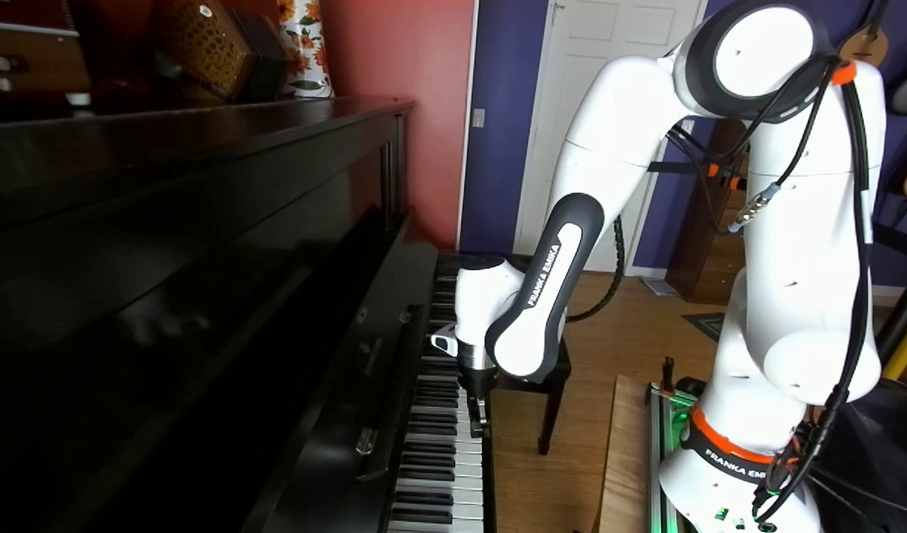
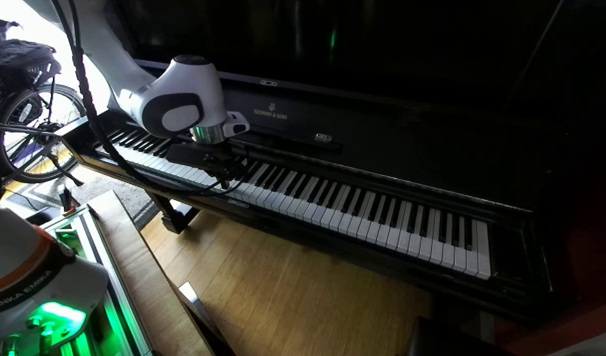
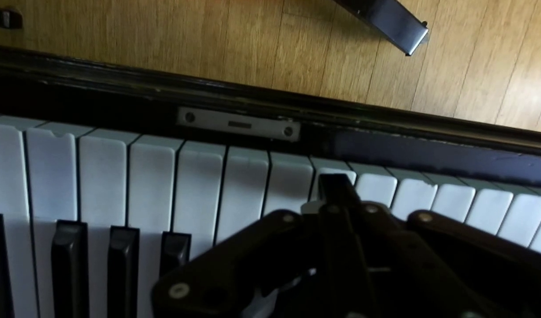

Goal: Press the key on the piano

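The piano is a glossy black upright with a long row of white and black keys. It shows in both exterior views, and its front rail crosses the wrist view. My gripper is shut and empty, pointing down at the keyboard. Its fingertips are over the front part of a white key. In both exterior views the gripper is low over the front of the white keys. I cannot tell if the tips touch the key. That key does not look clearly lower than its neighbours.
A black bench stands beside the keyboard beyond my wrist. My base stands on a wooden-topped table. A black cable hangs along the arm. An accordion-like instrument lies on the piano. A bicycle stands beyond.
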Controlling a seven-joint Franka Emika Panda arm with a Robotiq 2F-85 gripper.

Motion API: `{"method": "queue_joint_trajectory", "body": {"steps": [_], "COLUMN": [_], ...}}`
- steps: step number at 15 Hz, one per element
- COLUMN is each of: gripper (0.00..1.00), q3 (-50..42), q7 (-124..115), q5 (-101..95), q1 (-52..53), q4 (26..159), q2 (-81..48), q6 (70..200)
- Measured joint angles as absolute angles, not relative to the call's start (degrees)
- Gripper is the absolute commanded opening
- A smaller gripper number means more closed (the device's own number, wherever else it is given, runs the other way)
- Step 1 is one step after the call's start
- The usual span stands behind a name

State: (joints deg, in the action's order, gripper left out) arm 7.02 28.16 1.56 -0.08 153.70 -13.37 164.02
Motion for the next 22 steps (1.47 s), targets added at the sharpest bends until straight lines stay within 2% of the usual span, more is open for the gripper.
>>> {"method": "queue_joint_trajectory", "body": {"steps": [22], "gripper": [0.0], "q3": [7.3], "q7": [27.2], "q5": [0.5], "q1": [-0.3], "q4": [153.6], "q2": [-13.9], "q6": [164.0]}}
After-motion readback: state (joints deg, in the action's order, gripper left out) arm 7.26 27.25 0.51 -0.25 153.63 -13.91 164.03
